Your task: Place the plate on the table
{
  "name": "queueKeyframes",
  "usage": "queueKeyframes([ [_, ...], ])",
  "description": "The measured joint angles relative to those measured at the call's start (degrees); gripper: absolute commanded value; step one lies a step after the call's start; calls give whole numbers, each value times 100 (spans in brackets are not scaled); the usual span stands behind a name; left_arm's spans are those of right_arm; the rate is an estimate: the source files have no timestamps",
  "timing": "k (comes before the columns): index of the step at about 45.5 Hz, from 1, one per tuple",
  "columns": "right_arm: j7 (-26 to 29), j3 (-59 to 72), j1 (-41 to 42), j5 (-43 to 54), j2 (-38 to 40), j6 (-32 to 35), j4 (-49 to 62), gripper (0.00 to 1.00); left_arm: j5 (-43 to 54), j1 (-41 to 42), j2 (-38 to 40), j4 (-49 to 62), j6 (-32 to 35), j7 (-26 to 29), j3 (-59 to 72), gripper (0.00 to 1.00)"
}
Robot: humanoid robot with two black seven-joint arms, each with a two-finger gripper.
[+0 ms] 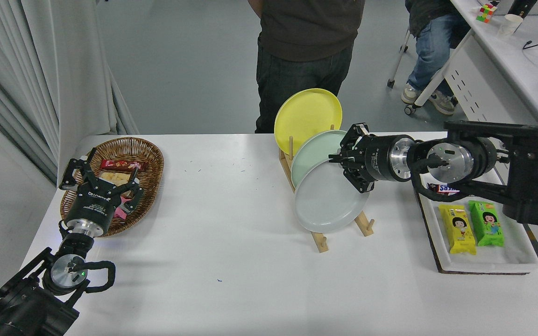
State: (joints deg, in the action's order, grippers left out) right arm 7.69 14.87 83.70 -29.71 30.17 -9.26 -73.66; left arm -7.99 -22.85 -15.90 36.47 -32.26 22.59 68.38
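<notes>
Grey plate (327, 203) hangs tilted, its upper right rim clamped in right pincer (347, 169)

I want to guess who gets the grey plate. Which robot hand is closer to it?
Right. The right gripper is clamped on the grey plate's upper right rim. The left gripper sits far off, over the basket.

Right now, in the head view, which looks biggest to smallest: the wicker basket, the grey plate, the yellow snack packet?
1. Wicker basket, partly hidden by the left gripper.
2. Grey plate; near the basket's size, so unsure.
3. Yellow snack packet, clearly smallest.
</notes>
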Motion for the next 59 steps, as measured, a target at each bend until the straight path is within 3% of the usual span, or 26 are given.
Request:
queueKeyframes([
  [19,223,-425,154,-19,17,223,-1,0,0,0,0,0,0,0,0,98],
  [59,1347,-1292,514,-94,9,171,5,0,-1,0,3,0,0,0,0,98],
])
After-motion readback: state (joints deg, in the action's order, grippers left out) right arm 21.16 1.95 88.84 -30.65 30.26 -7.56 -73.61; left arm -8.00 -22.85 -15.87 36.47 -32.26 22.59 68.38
